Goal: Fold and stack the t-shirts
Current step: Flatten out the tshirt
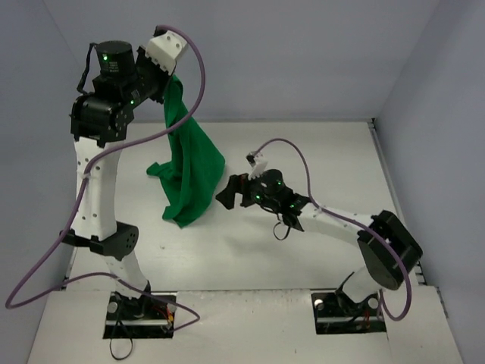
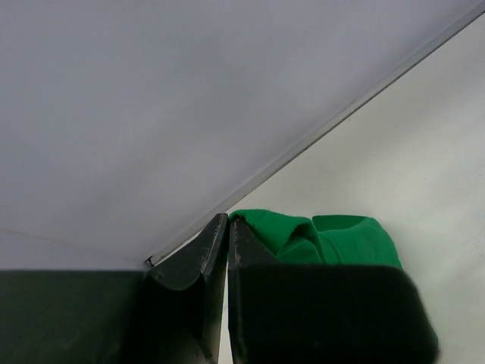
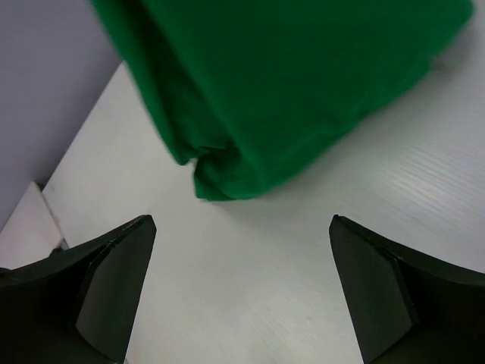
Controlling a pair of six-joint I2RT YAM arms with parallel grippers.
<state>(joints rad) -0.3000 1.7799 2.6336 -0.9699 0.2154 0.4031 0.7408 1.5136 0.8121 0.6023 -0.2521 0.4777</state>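
Note:
The bright-green t-shirt (image 1: 188, 163) hangs from my raised left gripper (image 1: 168, 80), which is shut on its top edge. The lower part of the shirt drapes and bunches on the table. In the left wrist view the shut fingertips (image 2: 228, 221) pinch the green cloth (image 2: 333, 241). My right gripper (image 1: 229, 193) is open and empty, low over the table just right of the shirt's lower edge. In the right wrist view the shirt (image 3: 288, 83) fills the top, apart from the open fingers (image 3: 121, 265).
The white table (image 1: 318, 152) is walled by grey panels at the back and sides. A purple cable (image 1: 288, 144) loops above the right arm. The table's near edge runs by the arm bases.

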